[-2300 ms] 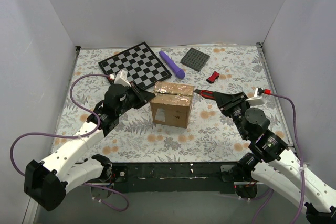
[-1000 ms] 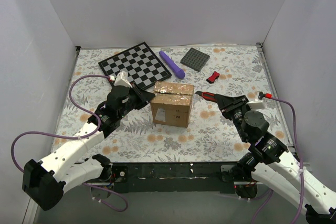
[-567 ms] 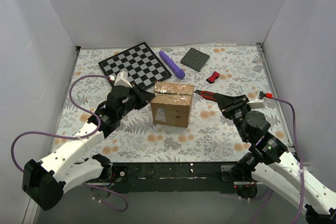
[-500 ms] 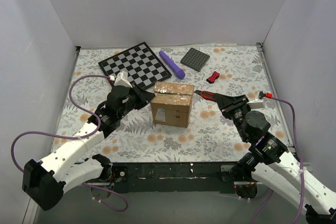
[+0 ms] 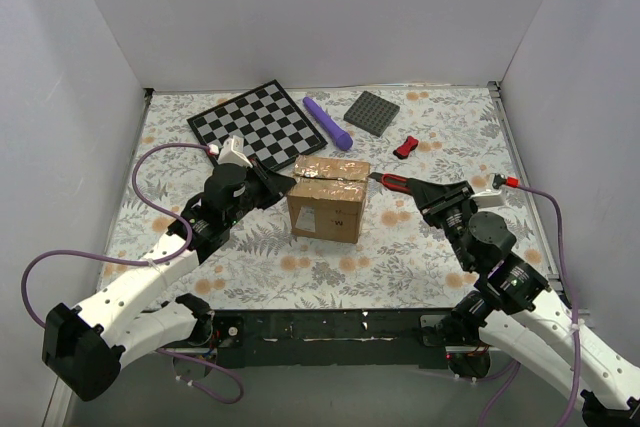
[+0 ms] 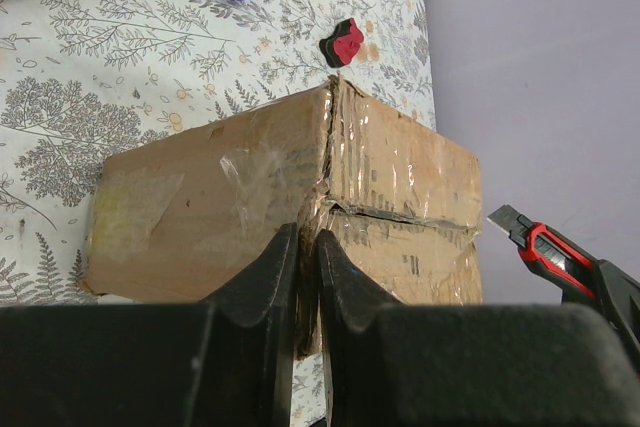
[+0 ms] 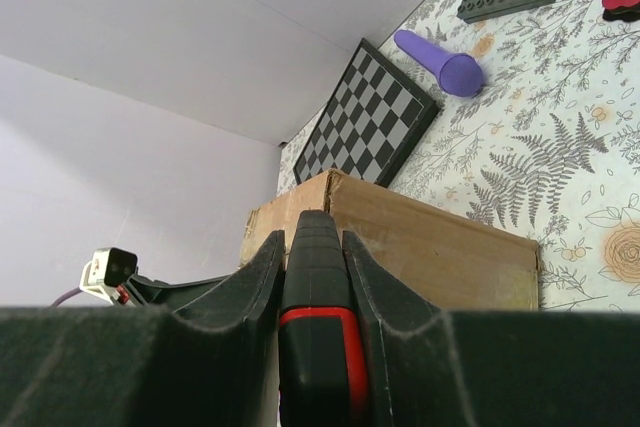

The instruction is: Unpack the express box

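Left gripper (image 5: 283, 184): fingers pinching the taped left upper edge of the express box (image 5: 328, 202). The box stands upright near the middle of the flowered table (image 5: 420, 257), flaps shut. Behind it lie a chessboard (image 5: 255, 125), a purple stick (image 5: 328, 122), a grey plate (image 5: 372, 112) and a red clip (image 5: 405, 147). Right gripper (image 5: 425, 190): fingers grasping a red-and-black knife (image 5: 393, 181), blade tip just beside the box's right upper edge.

A black-and-white chessboard (image 5: 257, 125), a purple plastic cylinder (image 5: 328, 122), a dark grey square plate (image 5: 372, 112) and a red-and-black clip (image 5: 405, 147) lie on the floral counter (image 5: 440, 117).
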Robot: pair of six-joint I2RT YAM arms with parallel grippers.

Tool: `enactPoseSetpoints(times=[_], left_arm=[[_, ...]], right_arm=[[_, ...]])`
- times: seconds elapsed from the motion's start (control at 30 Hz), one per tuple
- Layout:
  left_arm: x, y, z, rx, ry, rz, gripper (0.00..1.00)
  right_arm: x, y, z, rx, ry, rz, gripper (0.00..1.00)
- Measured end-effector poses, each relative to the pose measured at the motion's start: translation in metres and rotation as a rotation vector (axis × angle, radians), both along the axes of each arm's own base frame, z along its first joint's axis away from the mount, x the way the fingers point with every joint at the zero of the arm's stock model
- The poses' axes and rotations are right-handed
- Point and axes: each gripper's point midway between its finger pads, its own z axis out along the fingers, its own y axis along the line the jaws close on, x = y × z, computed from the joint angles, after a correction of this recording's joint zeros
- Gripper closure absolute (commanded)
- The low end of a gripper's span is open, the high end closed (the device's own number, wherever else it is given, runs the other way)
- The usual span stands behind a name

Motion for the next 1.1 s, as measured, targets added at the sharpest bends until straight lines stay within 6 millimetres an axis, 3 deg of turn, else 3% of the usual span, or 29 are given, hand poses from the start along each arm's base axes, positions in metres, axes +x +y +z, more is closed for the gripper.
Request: enactPoseSetpoints(times=[0.37,1.1], left_arm=[[0.0,0.0,0.0,-0.001,0.0,0.0,1.0],[-0.001,0.0,0.0,-0.008,-0.002,0.006,1.0]], right_arm=[[0.001,-0.007,0.001,-0.003,-0.007,-0.032,0.99],[0.003,0.001,-0.01,0.0,0.011,-0.007,0.99]])
